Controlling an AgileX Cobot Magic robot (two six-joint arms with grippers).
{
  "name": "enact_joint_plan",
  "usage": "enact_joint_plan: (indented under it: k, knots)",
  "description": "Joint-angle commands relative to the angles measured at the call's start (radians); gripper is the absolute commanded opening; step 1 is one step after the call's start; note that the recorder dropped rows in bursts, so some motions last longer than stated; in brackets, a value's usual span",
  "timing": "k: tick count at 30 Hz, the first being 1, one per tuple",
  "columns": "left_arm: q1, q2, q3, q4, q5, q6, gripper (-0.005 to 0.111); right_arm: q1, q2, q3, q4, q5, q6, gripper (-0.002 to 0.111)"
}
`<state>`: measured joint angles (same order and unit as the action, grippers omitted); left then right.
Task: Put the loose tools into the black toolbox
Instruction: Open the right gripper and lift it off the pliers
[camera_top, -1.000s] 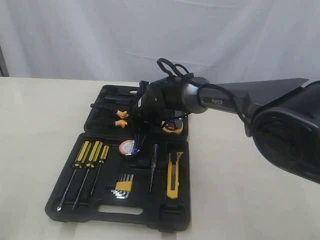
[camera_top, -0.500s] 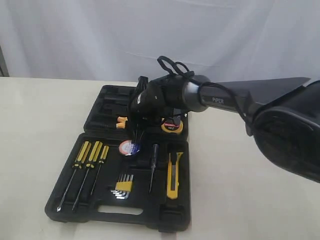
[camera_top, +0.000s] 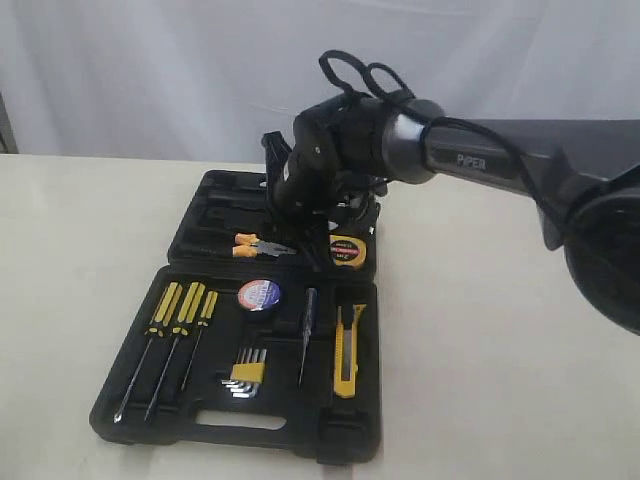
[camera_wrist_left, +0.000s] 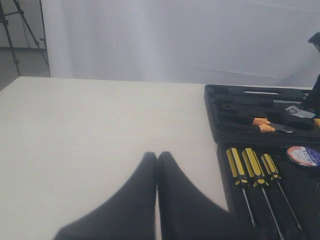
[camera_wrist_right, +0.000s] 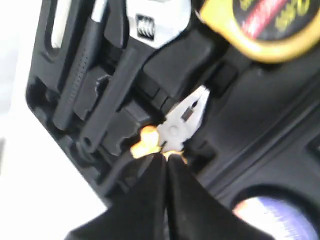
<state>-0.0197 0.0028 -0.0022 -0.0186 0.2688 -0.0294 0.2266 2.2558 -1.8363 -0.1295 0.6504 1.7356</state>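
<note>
The right jaws are pressing together with nothing between them, and they are hanging over the lid half of the black toolbox (camera_top: 150, 425). The pliers (camera_wrist_right: 184, 124) are lying just past the closed tips, orange handle roots nearest the tips and the steel nose pointing away. The wrist view does not settle whether the tips are touching them. In the exterior view the jaws are sitting a little above.

The tape measure (camera_top: 347, 250) is resting further out beyond the nose of the pliers, in the same half. The tape roll (camera_top: 259, 294) is sitting on the near side of the tips, in the other half of the box. The utility knife (camera_top: 347, 350) is lying in that half too, well apart from the jaws. So all four loose tools are looking as if they are already inside.

The left jaws are also closed and empty, hovering over the bare surface (camera_wrist_left: 90, 130) with the toolbox off to one side of them.

I am reading the step in hand as finishing with the pliers, which seem to be lying straight and snug in a moulded slot. The jaws should be lifting straight up, avoiding any sideways drag that could catch the handles or nudge the tape measure.
</note>
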Motion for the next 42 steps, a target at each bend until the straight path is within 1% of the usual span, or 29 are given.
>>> enact_joint_plan:
  k: [1, 4, 6, 10, 14, 17, 21, 25, 29, 34, 42]
  knots:
    - [-0.002, -0.003, 0.002, -0.002, 0.000, 0.000, 0.000, 0.002, -0.051, -0.001, -0.060, 0.131, -0.421, 0.000]
    - [-0.002, -0.003, 0.002, -0.002, 0.000, 0.000, 0.000, 0.006, -0.068, -0.001, -0.064, 0.192, -0.610, 0.000]
    - [-0.002, -0.003, 0.002, -0.002, 0.000, 0.000, 0.000, 0.008, -0.079, -0.001, -0.099, 0.262, -0.698, 0.000]
    - [-0.002, -0.003, 0.002, -0.002, 0.000, 0.000, 0.000, 0.008, -0.101, -0.001, -0.172, 0.419, -0.804, 0.000]
    - [-0.002, -0.003, 0.002, -0.002, 0.000, 0.000, 0.000, 0.008, -0.118, -0.001, -0.186, 0.540, -0.848, 0.000]
    - [-0.002, -0.003, 0.002, -0.002, 0.000, 0.000, 0.000, 0.011, -0.122, -0.001, -0.172, 0.555, -0.883, 0.000]
    - [-0.002, -0.003, 0.002, -0.002, 0.000, 0.000, 0.000, 0.011, -0.122, -0.001, -0.157, 0.571, -1.025, 0.000]
    - [-0.002, -0.003, 0.002, -0.002, 0.000, 0.000, 0.000, 0.011, -0.122, -0.001, -0.157, 0.571, -1.027, 0.000]
    - [-0.002, -0.003, 0.002, -0.002, 0.000, 0.000, 0.000, 0.008, -0.120, -0.001, -0.202, 0.571, -1.034, 0.000]
    - [-0.002, -0.003, 0.002, -0.002, 0.000, 0.000, 0.000, 0.008, -0.134, -0.001, -0.164, 0.571, -1.234, 0.000]
    - [-0.002, -0.003, 0.002, -0.002, 0.000, 0.000, 0.000, 0.008, -0.181, 0.001, -0.159, 0.571, -1.236, 0.000]
